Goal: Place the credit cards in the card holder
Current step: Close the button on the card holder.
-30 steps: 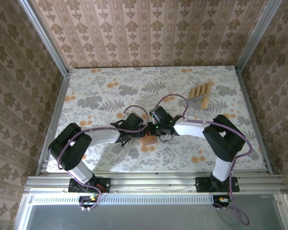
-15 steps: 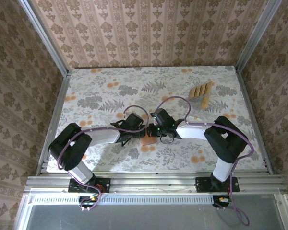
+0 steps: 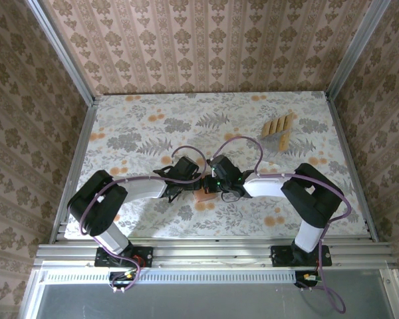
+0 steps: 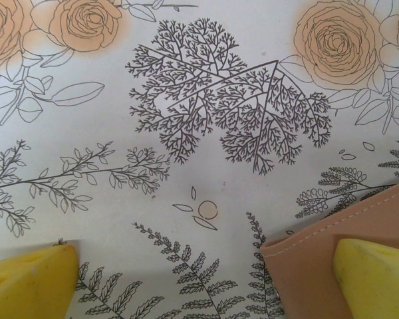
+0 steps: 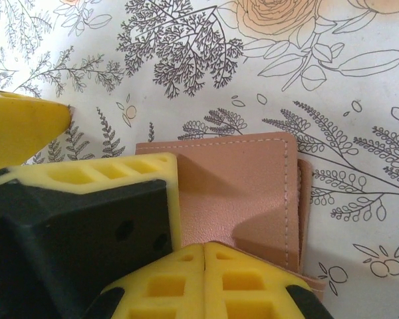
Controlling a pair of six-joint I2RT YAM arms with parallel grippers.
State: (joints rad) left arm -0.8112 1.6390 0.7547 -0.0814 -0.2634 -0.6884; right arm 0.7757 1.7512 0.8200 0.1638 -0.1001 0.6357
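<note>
The card holder (image 5: 246, 193), salmon-pink leather with pale stitching, lies folded flat near the middle front of the floral tabletop (image 3: 133, 133). The tan credit cards (image 3: 278, 125) lie well apart at far right, in a slanted row, with one more just below it.

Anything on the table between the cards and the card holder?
No loose object on the table between them. The credit cards lie far right; the card holder looks folded shut, with the shut right hand at its edge.
</note>
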